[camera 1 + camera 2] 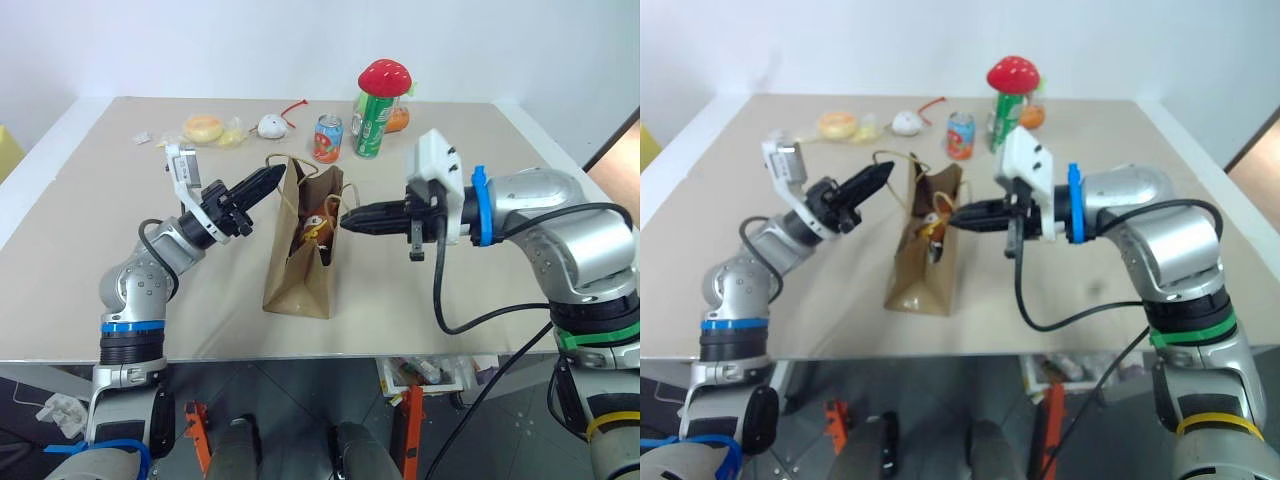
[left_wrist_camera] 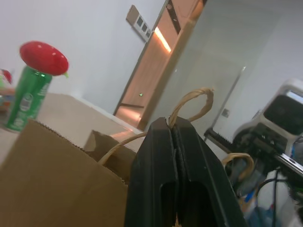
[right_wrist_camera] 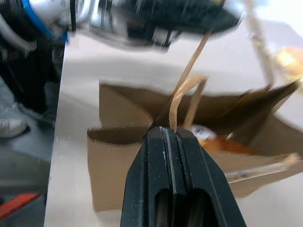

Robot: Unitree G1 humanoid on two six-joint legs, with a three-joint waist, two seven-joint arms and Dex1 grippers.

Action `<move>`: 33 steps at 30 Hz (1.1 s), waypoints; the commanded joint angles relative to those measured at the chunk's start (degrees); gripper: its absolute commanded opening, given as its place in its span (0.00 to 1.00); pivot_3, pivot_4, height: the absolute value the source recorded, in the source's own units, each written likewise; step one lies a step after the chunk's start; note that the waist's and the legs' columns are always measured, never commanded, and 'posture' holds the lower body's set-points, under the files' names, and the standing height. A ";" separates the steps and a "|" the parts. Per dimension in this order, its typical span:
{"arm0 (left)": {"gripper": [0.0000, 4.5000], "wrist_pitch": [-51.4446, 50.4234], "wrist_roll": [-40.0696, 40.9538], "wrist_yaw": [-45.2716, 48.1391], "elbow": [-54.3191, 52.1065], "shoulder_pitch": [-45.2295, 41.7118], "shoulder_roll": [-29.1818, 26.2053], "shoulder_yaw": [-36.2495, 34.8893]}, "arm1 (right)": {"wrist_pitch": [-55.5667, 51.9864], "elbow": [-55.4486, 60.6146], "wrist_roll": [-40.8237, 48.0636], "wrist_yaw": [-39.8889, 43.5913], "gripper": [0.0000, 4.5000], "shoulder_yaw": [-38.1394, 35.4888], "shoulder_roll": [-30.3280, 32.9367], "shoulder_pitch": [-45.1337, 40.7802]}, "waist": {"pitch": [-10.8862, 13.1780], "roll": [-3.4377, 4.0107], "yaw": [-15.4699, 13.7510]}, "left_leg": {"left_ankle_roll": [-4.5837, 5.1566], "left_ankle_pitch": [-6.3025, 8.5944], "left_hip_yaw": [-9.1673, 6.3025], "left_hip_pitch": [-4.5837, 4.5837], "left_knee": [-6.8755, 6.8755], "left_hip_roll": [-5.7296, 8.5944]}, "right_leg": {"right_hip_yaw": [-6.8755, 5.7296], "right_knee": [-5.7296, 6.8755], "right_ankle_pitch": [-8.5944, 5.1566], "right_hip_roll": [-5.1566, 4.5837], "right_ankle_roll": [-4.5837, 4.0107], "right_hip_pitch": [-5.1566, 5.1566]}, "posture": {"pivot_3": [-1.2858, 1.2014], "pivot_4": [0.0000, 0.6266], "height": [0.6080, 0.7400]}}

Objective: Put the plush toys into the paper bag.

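While both the left gripper [image 1: 277,177] and right gripper [image 1: 347,214] pinch the paper bag [image 1: 300,275] handles near the table's [image 1: 80,280] middle, uneven pulling could tear a cord or tip it.

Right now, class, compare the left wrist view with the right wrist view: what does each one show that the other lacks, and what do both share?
Left wrist view alone: a green can capped by a red mushroom-shaped item, and a doorway behind. Right wrist view alone: looking down into the bag, something white and orange inside, and the left claw blurred above. Both: the brown kraft paper bag, with a shut claw pinching a twisted tan paper-cord handle.
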State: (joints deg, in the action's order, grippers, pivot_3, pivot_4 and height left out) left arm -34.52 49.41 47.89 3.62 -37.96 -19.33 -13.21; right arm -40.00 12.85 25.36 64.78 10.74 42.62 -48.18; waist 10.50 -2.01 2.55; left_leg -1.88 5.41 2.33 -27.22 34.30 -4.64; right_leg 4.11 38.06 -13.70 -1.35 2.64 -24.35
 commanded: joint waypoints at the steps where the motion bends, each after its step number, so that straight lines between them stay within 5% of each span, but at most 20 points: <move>1: 0.13 1.56 -1.03 0.23 0.68 -2.18 -1.18 -0.75 | 2.68 -1.34 -3.02 -0.24 0.07 0.73 0.19 -1.80 | 0.00 0.00 0.00 | 0.00 0.00 0.01 0.00 0.00 0.00 | 0.00 0.00 0.01 -0.01 0.00 0.00 | 0.52 0.24 1.00; 5: 0.47 -1.52 2.29 1.95 -0.75 -2.79 -2.00 -1.38 | 3.79 -4.46 -4.17 -0.12 0.41 0.52 -0.33 -3.31 | 0.00 0.00 0.00 | 0.00 0.00 0.01 -0.01 0.02 0.00 | -0.01 0.00 0.02 -0.02 -0.01 0.00 | 0.52 0.24 1.00; 7: 0.70 -3.95 5.39 2.11 -2.51 -2.56 -2.29 -2.04 | 4.21 -5.50 -4.50 -0.47 0.66 -0.09 -0.40 -3.57 | 0.00 0.00 0.00 | 0.00 0.00 0.02 0.00 0.01 -0.01 | -0.01 0.00 0.01 -0.02 0.00 -0.01 | 0.52 0.24 1.00; 8: 0.70 -4.57 6.19 2.22 -3.23 -2.37 -2.50 -2.17 | 4.41 -6.05 -4.85 -1.17 0.66 -0.53 -0.47 -3.78 | 0.00 0.00 0.00 | 0.00 0.00 0.01 0.00 0.00 -0.01 | -0.01 0.00 0.00 -0.02 0.00 -0.01 | 0.52 0.24 1.00; 10: 0.93 -5.99 7.60 1.90 -3.63 -2.30 -2.97 -2.59 | 4.35 -6.63 -4.56 -1.30 0.89 -1.60 -0.24 -4.07 | 0.00 0.00 -0.01 | 0.00 0.00 0.01 -0.01 -0.03 -0.02 | -0.02 0.00 -0.03 -0.01 0.01 -0.02 | 0.52 0.24 1.00; 17: 0.98 -18.62 17.19 4.93 -2.97 -1.61 -9.07 -4.12 | 4.13 -6.93 -1.04 2.61 0.93 -6.16 3.26 -3.85 | 0.00 0.00 0.02 | 0.00 0.00 0.00 -0.01 -0.07 -0.02 | -0.03 0.00 -0.04 0.00 0.08 -0.03 | 0.52 0.24 1.00; 33: 0.98 -26.72 19.76 16.06 -1.36 0.43 -21.48 -6.69 | -4.00 -7.80 15.46 1.81 0.93 -24.02 5.03 -2.57 | 0.01 0.00 0.02 | -0.02 0.01 0.01 0.00 -0.07 -0.03 | -0.06 0.00 -0.09 -0.04 -0.08 -0.07 | 0.52 0.24 1.00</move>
State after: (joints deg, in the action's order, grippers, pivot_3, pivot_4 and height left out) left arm -60.36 67.60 61.56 3.85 -38.99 -37.90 -16.84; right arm -41.23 5.16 36.31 68.25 -6.85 46.27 -50.35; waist 10.51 -2.01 2.56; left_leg -1.90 5.43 2.35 -27.21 34.20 -4.67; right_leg 4.06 38.06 -13.79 -1.40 2.55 -24.42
